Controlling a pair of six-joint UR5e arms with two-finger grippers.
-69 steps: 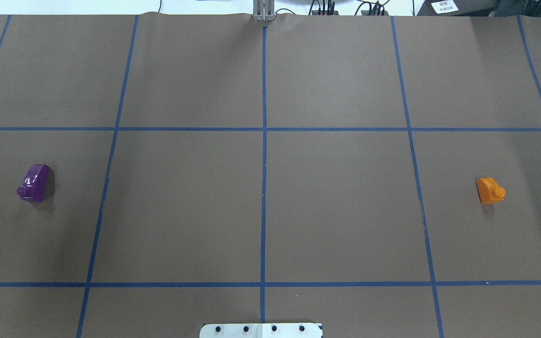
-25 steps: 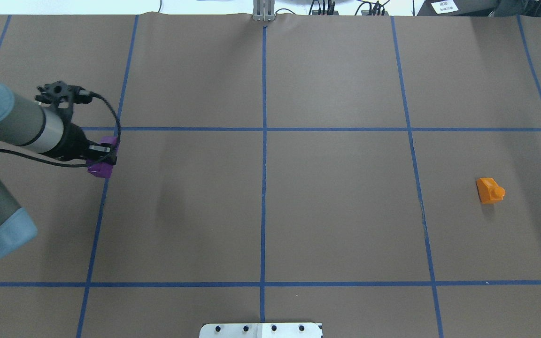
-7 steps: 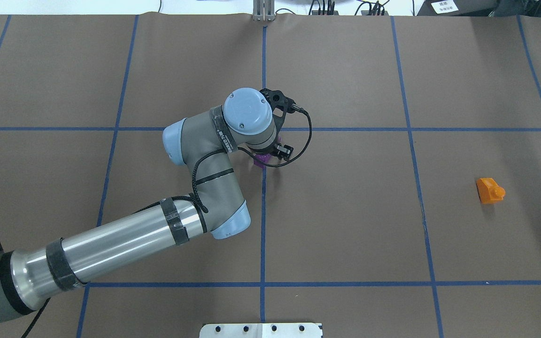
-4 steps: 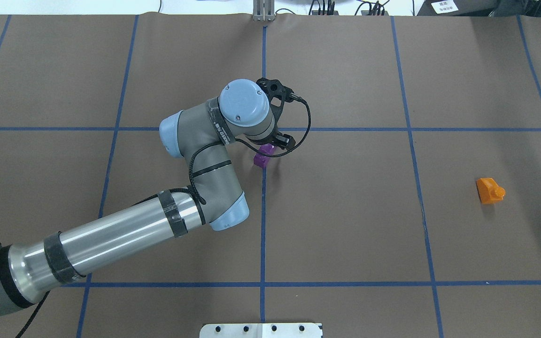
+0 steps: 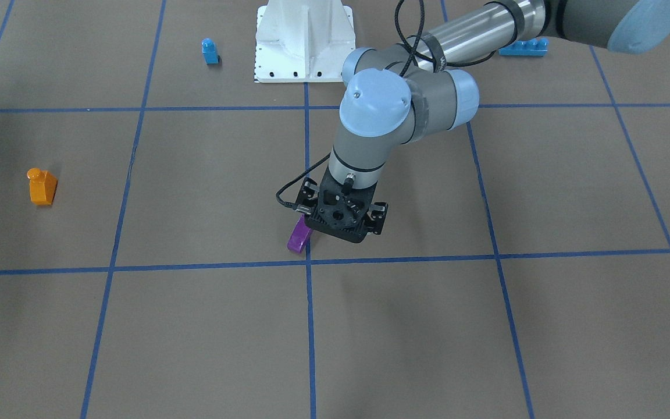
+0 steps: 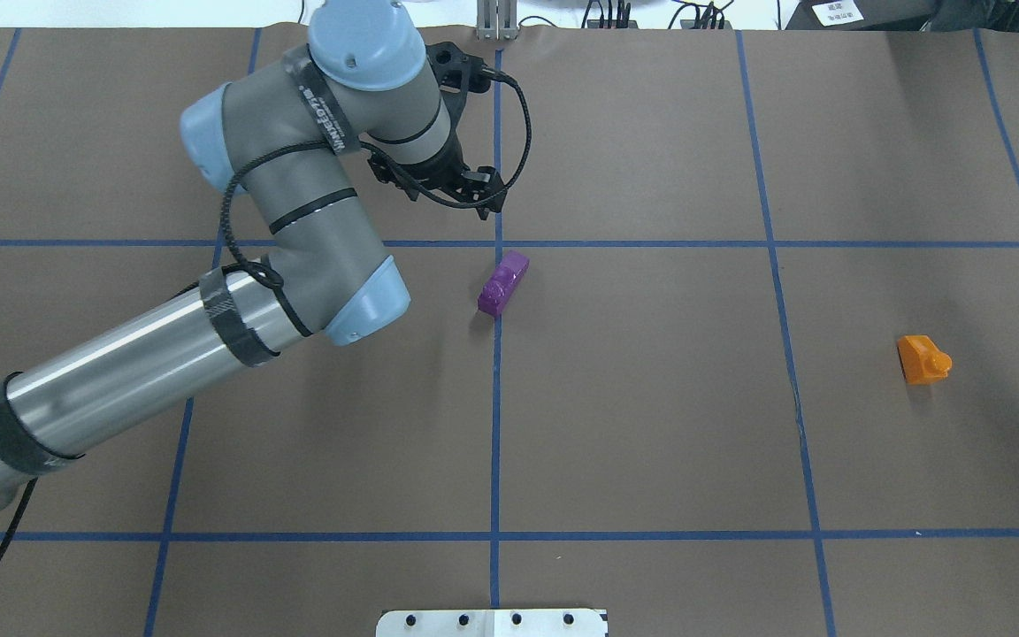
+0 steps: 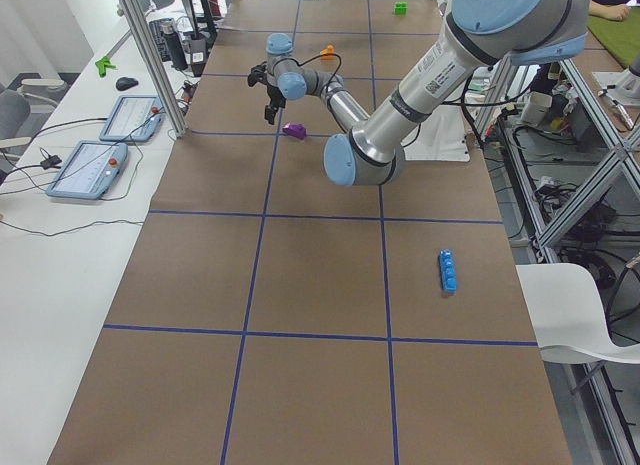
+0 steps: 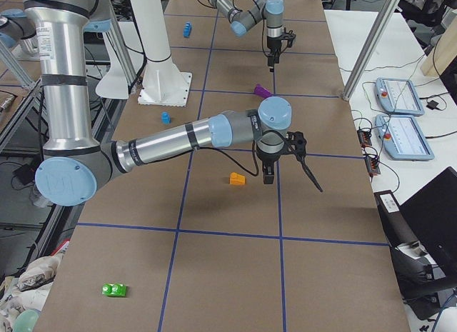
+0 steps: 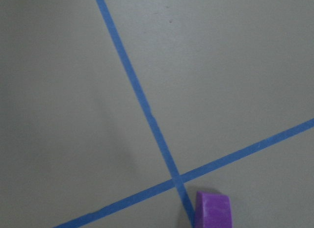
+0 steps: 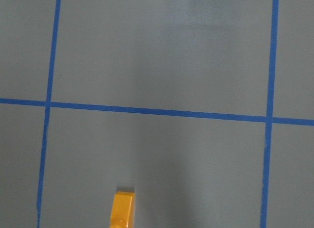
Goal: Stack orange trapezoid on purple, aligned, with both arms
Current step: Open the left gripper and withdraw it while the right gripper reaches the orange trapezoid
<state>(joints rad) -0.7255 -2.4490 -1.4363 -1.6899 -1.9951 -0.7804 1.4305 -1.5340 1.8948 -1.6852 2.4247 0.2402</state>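
Note:
The purple brick (image 6: 502, 283) rests on the brown table by the centre tape line, apart from any gripper. It also shows in the front view (image 5: 298, 237) and at the bottom edge of the left wrist view (image 9: 213, 208). My left gripper (image 6: 443, 184) hangs raised beyond it, open and empty; its fingers are mostly hidden under the wrist. The orange trapezoid (image 6: 923, 358) sits alone at the right. It also shows in the right wrist view (image 10: 122, 211). My right gripper (image 8: 270, 176) shows only in the exterior right view, beside the orange trapezoid (image 8: 237, 178); I cannot tell if it is open.
A small blue one-stud brick (image 5: 210, 51) and a long blue brick (image 5: 523, 48) lie near the white robot base (image 5: 303, 41). A green brick (image 8: 114, 290) lies at the table's right end. Blue tape lines grid the table.
My left arm carried the purple brick from the left side to the centre line, set it down and let go. It has since risen and pulled back toward the far side. The orange trapezoid has not moved.

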